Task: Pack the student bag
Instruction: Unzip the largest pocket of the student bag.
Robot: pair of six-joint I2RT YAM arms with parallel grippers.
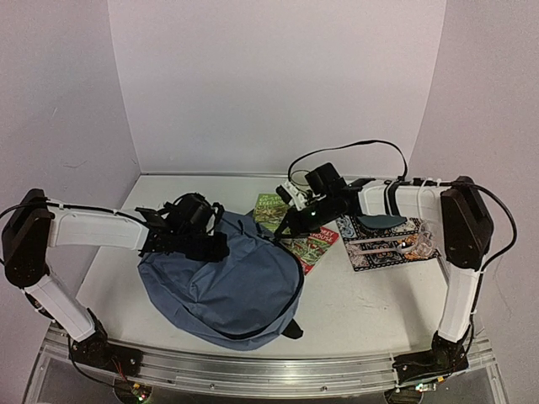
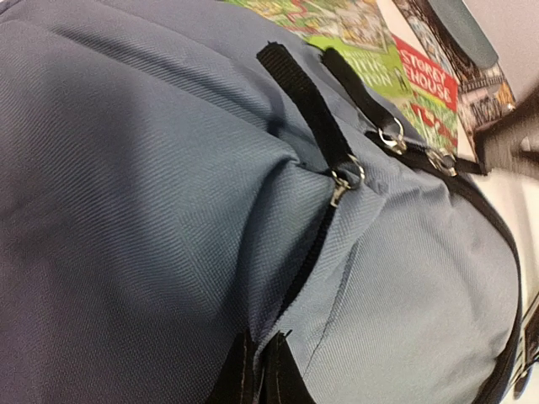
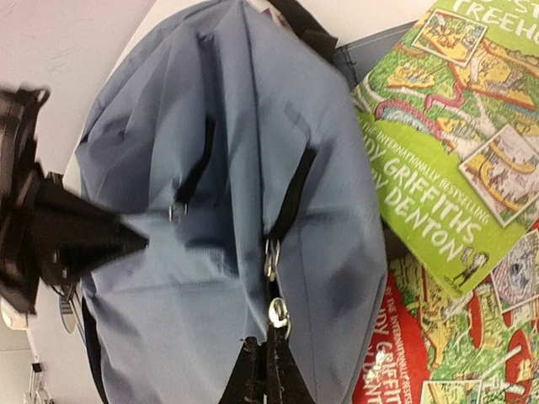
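We find the student bag (image 1: pixel 232 290) lying on the table (image 1: pixel 362 311) between the two arms, nearer the left one. The left gripper (image 2: pixel 257 374) is clamped on the bag's blue fabric beside a zipper line. The right gripper (image 3: pixel 265 374) has its jaws together at a metal zipper pull (image 3: pixel 276 313); we cannot tell whether it pinches it. Beyond the bag's right edge, the green book (image 3: pixel 446 143) reads "TREEHOUSE", "ANDY GRIFFITHS", "DENTON". The red book (image 2: pixel 425 84) reads "STOREY HOUSE".
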